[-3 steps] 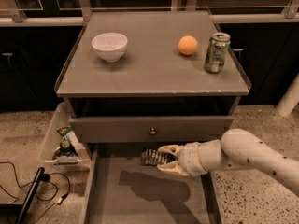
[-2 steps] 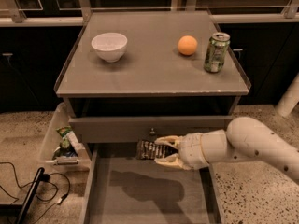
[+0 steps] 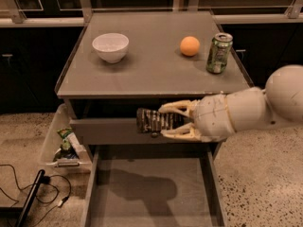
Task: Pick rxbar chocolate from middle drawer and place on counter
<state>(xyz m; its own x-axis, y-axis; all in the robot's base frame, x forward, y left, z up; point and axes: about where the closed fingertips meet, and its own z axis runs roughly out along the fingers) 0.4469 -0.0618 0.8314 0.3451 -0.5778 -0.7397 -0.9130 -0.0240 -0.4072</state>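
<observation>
Now mid-carry — the hand [image 3: 166, 122] grips the rxbar chocolate [image 3: 147, 120], middle drawer [image 3: 151, 197] open beneath it and tabletop [image 3: 151, 74] just above — so next it probably must rise, then reach over that edge.

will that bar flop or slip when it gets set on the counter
Probably fairly stiff: the rxbar chocolate juts level from the gripper, above the open middle drawer, without drooping. Being flat, it likely won't roll on the counter.
</observation>
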